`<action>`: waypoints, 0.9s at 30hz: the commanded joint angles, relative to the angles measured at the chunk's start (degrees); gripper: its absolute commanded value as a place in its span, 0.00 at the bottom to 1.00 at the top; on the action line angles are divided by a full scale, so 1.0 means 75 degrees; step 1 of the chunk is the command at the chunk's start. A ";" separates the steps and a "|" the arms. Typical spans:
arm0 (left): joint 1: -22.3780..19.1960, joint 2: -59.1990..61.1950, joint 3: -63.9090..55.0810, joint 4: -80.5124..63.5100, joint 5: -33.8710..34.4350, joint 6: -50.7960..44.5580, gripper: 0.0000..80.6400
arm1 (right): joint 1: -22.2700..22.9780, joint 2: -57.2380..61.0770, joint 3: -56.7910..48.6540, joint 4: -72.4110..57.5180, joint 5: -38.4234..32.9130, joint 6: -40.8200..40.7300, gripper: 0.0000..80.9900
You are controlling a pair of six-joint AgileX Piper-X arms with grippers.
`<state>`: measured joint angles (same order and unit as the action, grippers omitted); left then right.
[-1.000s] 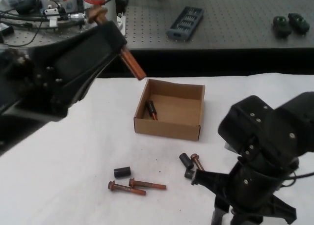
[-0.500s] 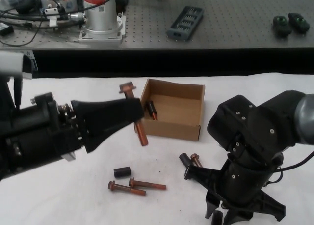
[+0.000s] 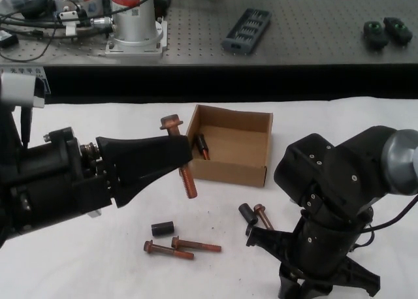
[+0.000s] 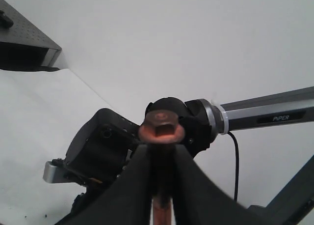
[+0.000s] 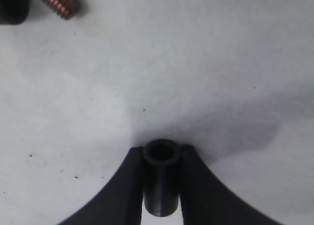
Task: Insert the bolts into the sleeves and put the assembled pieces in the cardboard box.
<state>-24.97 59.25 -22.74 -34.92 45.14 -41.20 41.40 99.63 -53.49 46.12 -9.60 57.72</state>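
We see the bolt point(image 3: 187, 180), head up, clamped in the left pincer point(image 3: 181, 157) at nine o'clock of the box point(image 3: 225, 172). The right wrist view lets us see a sleeve point(image 5: 161, 185) pinched by the right pincer point(image 5: 161, 155), at the box's five o'clock.

Left arm point(image 3: 59, 181) comes in high from the left, stretched out to the right. My left gripper point(image 3: 181, 157) is clamped on a bolt point(image 3: 188, 181) by its shank, head up, slightly tilted. My right arm point(image 3: 339, 188) hunches at the near right, wrist pointing straight down. My right gripper point(image 3: 294, 287) has both fingers point(image 5: 122, 195) pressed against a sleeve point(image 5: 161, 185).
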 commanded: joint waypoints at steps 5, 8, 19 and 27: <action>0.0012 -0.0067 -0.0067 -0.0101 0.0011 0.0315 0.01 | 0.0014 0.0127 -0.0037 -0.0091 0.0174 -0.2669 0.15; 0.0012 -0.0067 -0.0067 0.0144 -0.0163 0.0637 0.01 | 0.0014 0.0080 -0.0021 -0.0378 0.0274 -0.4806 0.15; 0.0275 -0.0053 -0.0067 0.0936 -0.1354 0.1579 0.01 | -0.0056 -0.1794 0.1379 -0.3404 -0.0465 -0.7008 0.12; 0.0637 0.0190 -0.0085 0.0852 -0.1551 0.1197 0.01 | -0.0101 -0.3971 0.3072 -0.4130 -0.1511 -0.7335 0.07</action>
<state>-20.36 59.89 -22.74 -27.24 33.16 -31.19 41.08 73.80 -32.91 16.25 -18.51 3.85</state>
